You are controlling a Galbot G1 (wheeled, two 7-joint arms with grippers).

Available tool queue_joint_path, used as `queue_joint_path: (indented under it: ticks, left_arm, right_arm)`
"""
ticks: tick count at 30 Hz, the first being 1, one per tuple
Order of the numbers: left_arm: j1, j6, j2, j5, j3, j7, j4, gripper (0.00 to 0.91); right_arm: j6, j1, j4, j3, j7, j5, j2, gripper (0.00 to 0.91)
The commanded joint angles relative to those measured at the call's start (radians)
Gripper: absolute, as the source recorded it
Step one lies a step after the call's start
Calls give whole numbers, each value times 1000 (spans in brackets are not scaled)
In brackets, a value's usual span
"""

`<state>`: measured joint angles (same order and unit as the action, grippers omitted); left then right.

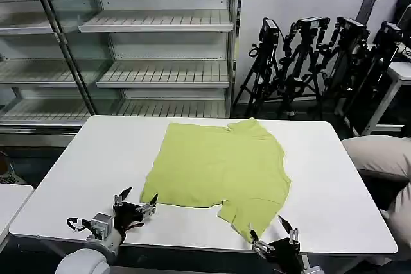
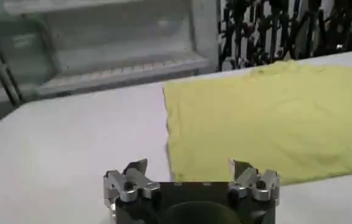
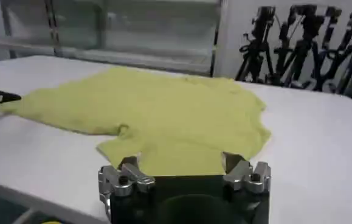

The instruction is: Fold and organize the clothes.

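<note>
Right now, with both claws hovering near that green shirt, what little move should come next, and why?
Probably the left gripper should ease forward onto the lime-green T-shirt's near corner. The shirt lies flat, unfolded, on the white table; both grippers are open and hold nothing, and the right gripper already sits at the near sleeve. A fold likely needs both edges pinched.

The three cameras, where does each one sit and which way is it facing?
Head view: on the robot's head, looking down at the white table and T-shirt; left hand and right hand show, both open.
Left wrist view: behind the left hand, facing the T-shirt's edge.
Right wrist view: behind the right hand, facing a sleeve.
All share the T-shirt.
</note>
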<state>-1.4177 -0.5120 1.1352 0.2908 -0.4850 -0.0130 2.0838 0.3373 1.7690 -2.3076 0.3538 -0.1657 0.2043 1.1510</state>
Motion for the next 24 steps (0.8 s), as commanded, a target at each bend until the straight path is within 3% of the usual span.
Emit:
queue_joint_path:
  ticks: [1, 9, 10, 11, 12, 13, 24]
  left_arm:
    - [-2, -67, -13, 62, -12, -15, -18, 907]
    - [32, -67, -17, 79, -18, -21, -54, 907]
    - [31, -67, -18, 79, -18, -21, -56, 282]
    - [29, -67, -19, 77, -17, -22, -58, 10]
    - [29, -66, -20, 76, -17, -21, -61, 10]
    - [29, -66, -21, 74, -17, -20, -68, 10]
    - [24, -65, -21, 71, -8, -12, -77, 10]
  right_arm:
    - [37, 29, -10, -48, -48, -2, 5, 907]
    - [58, -3, 12, -56, -72, 26, 18, 907]
    - [61, -4, 10, -58, -75, 25, 19, 907]
    - [66, -5, 8, -58, -76, 24, 19, 554]
    - [71, -6, 7, -59, -78, 25, 19, 343]
    - [76, -7, 8, -60, -76, 25, 19, 20]
    - [116, -45, 43, -72, -60, 70, 15, 0]
